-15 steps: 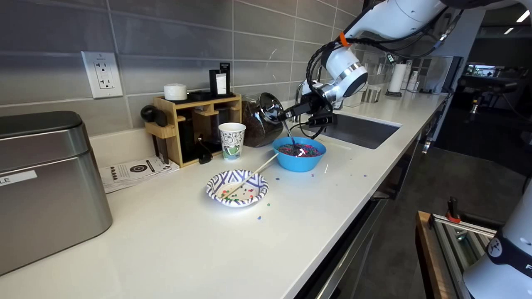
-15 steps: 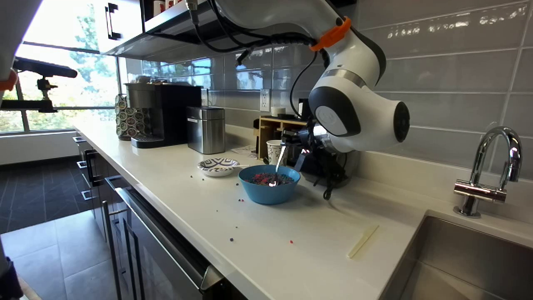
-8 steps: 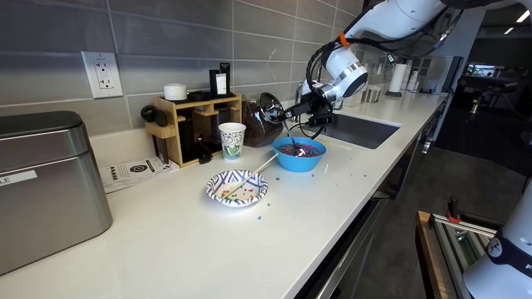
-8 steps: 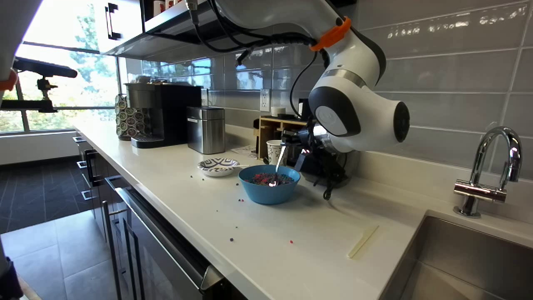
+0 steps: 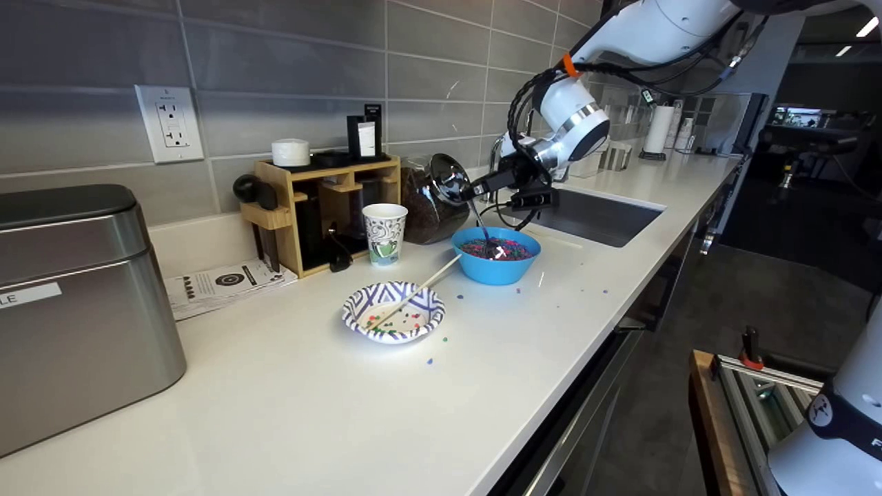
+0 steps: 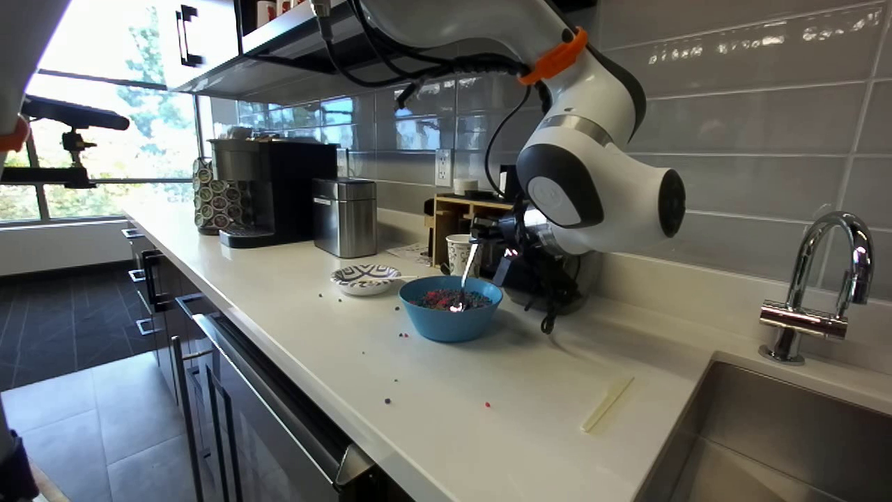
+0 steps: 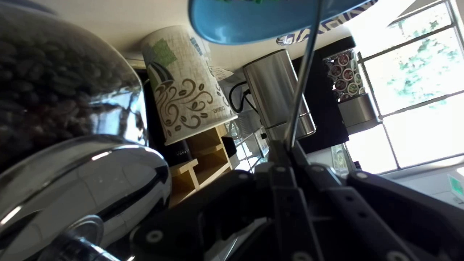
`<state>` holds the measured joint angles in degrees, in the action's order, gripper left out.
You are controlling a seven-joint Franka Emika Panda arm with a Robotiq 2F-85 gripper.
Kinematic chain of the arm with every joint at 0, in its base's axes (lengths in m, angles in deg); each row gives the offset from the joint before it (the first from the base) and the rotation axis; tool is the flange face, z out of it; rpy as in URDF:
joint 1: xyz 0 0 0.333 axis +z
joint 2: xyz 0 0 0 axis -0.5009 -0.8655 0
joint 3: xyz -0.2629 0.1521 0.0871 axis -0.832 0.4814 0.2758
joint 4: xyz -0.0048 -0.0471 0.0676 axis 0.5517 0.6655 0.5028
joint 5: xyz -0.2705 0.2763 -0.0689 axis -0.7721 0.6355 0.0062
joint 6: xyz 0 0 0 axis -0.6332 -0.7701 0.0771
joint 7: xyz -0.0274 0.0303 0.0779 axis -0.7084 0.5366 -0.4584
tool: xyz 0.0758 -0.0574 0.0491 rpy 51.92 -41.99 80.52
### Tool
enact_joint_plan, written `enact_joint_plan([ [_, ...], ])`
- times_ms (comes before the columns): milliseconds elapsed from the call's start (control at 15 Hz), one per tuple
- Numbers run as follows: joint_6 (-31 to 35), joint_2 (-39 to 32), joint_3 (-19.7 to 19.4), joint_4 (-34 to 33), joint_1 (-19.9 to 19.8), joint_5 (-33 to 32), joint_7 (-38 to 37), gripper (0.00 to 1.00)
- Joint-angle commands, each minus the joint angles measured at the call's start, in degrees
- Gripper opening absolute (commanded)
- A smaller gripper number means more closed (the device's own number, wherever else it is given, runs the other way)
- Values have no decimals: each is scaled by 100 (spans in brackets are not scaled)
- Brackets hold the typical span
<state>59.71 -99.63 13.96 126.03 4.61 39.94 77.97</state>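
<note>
Fingers (image 7: 278, 156) grip a spoon (image 6: 467, 270), its lower end in the blue bowl (image 6: 449, 325) of coloured bits (image 5: 513, 250). Jar (image 5: 424, 213) and cup (image 5: 384, 234) stand close by. White counter (image 5: 289, 406), specked with more bits, runs along a tiled wall (image 5: 289, 41), past the sink (image 6: 787, 408). The label (image 5: 29, 295) on the bin (image 5: 89, 337) shows "LE".

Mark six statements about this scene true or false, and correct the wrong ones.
1. The pincer is shut on a metal spoon. True.
2. The spoon's lower end is in the blue bowl. True.
3. The blue bowl is empty. False: it holds many small coloured pieces.
4. A paper cup stands upright on the counter. True.
5. There is only one bowl. False: a patterned bowl with a thin stick in it stands nearby.
6. All the coloured pieces are inside bowls. False: some lie on the counter.
</note>
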Motion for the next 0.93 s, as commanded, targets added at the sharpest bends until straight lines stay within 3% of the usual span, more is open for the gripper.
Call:
enact_joint_plan([
  [0,-231,66,23,26,-39,-13,219,0],
  [867,-779,442,-82,259,-60,-86,971,0],
])
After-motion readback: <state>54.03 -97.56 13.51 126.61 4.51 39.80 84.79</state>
